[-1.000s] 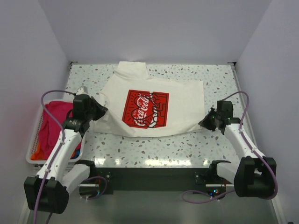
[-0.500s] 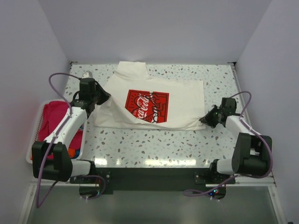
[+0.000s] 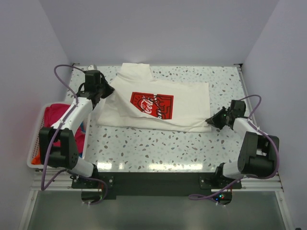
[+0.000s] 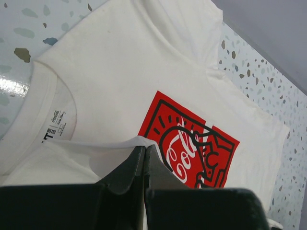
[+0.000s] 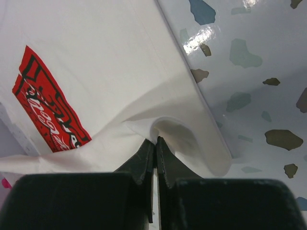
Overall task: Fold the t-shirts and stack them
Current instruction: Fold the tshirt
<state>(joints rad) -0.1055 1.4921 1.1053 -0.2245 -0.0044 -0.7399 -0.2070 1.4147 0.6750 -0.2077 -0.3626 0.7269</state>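
White t-shirt (image 3: 187,103) is spread on the table (image 3: 158,146) between both grippers. A fold by the collar is pinched in the clenched left gripper (image 4: 145,149). A raised edge, apparently the hem, is clamped in the right gripper (image 5: 154,141). A magenta shirt (image 3: 56,115) is seen in the basket (image 3: 31,164) behind the left gripper.

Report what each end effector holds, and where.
Both pinch the white t-shirt: left end effector on its near-left edge, right end effector on its near-right corner.
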